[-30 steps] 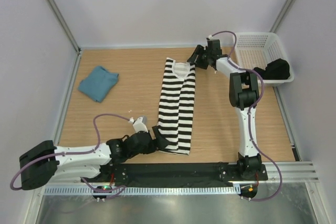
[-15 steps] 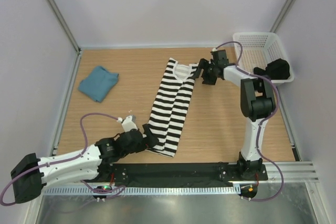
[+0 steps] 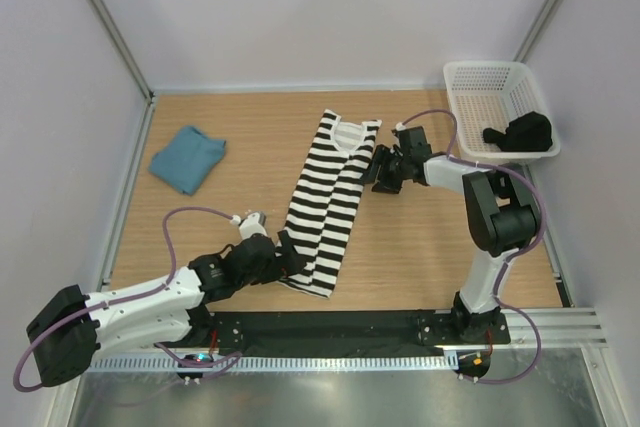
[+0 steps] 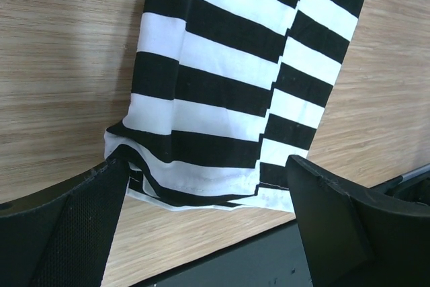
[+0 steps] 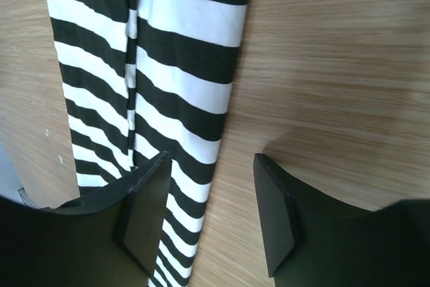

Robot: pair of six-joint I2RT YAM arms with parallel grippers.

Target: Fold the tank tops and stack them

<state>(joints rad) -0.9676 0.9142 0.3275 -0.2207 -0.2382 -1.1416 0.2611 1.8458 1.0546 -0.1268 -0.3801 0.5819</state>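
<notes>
Left gripper lies low by the near edge of the table, fingers spread wide either side of the striped tank top's bottom hem, gripping nothing. That top, folded into one long strip, slants from there toward the far edge. Right gripper rests at the strip's right side near its upper end, fingers apart astride the cloth's edge, empty. A second tank top, teal, lies folded by the left edge. One white basket at the far right corner holds a dark cloth.
</notes>
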